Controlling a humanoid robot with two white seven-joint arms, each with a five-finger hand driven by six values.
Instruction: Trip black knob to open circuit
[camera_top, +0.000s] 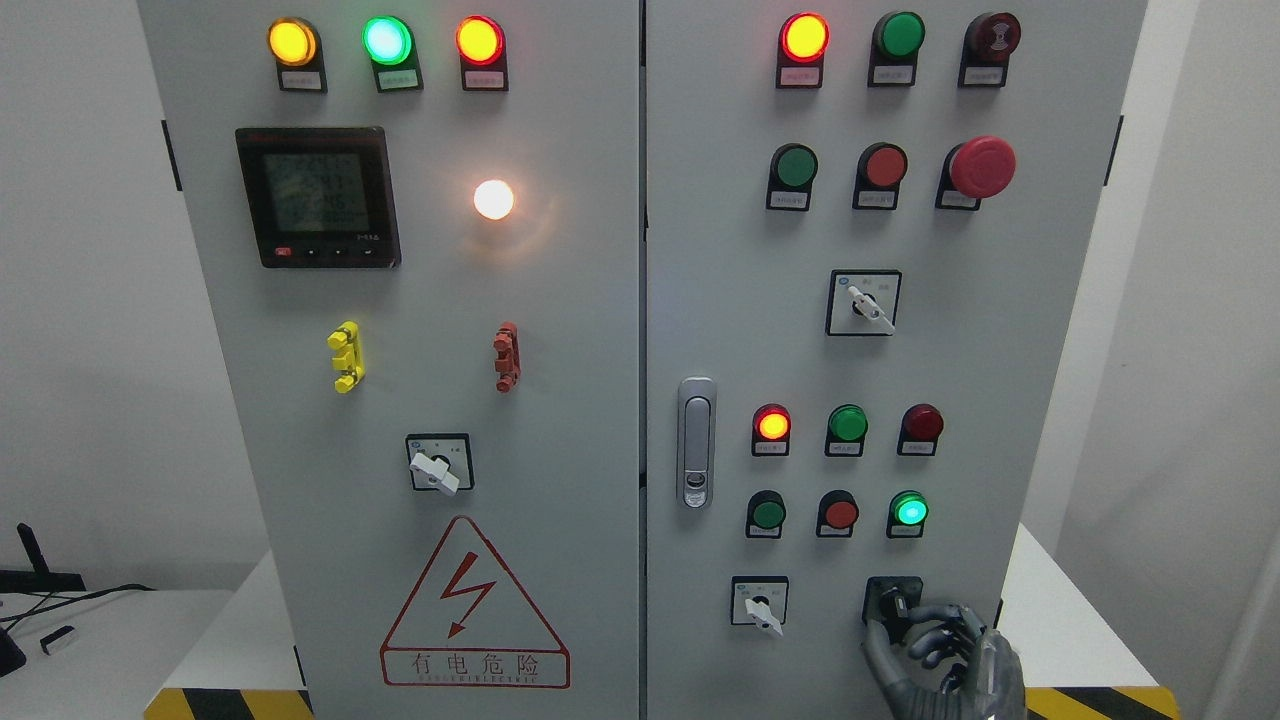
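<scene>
Since the black knob (893, 600), mounted right of the white selector switch (760, 603) on the cabinet door (820, 360), appears rigid and spring-loaded, its raised lever should be gripped, where contact is made by curled fingers (925, 618) of the right hand (945, 655).

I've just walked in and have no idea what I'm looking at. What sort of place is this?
Probably an electrical training or test room. A grey control cabinet carries indicator lamps, a red emergency stop button and a high-voltage warning triangle. The right robot hand is at the black knob.
</scene>
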